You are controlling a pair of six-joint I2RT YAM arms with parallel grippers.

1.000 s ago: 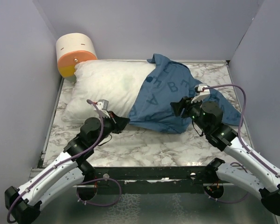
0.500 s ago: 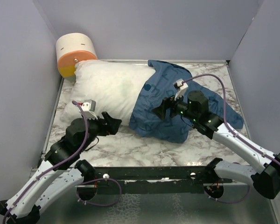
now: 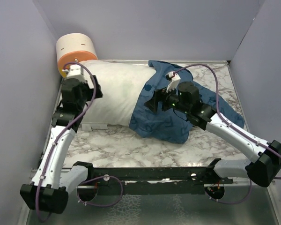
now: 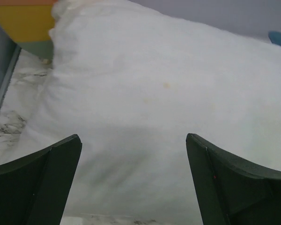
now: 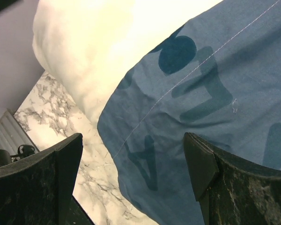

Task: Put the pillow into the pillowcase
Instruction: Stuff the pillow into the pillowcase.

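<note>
The white pillow [image 3: 117,91] lies across the back of the marble table, its right end inside the dark blue lettered pillowcase [image 3: 171,124]. My left gripper [image 3: 96,90] hovers at the pillow's left end, open, with only white pillow [image 4: 154,93] showing between its fingers [image 4: 47,178]. My right gripper [image 3: 152,101] hangs open over the pillowcase's mouth. In the right wrist view the blue hem [image 5: 201,93] overlaps the pillow [image 5: 93,47], and nothing sits between the fingers [image 5: 215,173].
A cream and orange cylinder [image 3: 75,54] stands in the back left corner, touching the pillow's corner, and it also shows in the left wrist view [image 4: 23,23]. Grey walls enclose the table on three sides. Bare marble [image 3: 140,145] lies in front of the pillow.
My left gripper went from shut to open and swung from the pillowcase's near corner up to the pillow's left end. My right gripper opened and moved left over the pillowcase.
</note>
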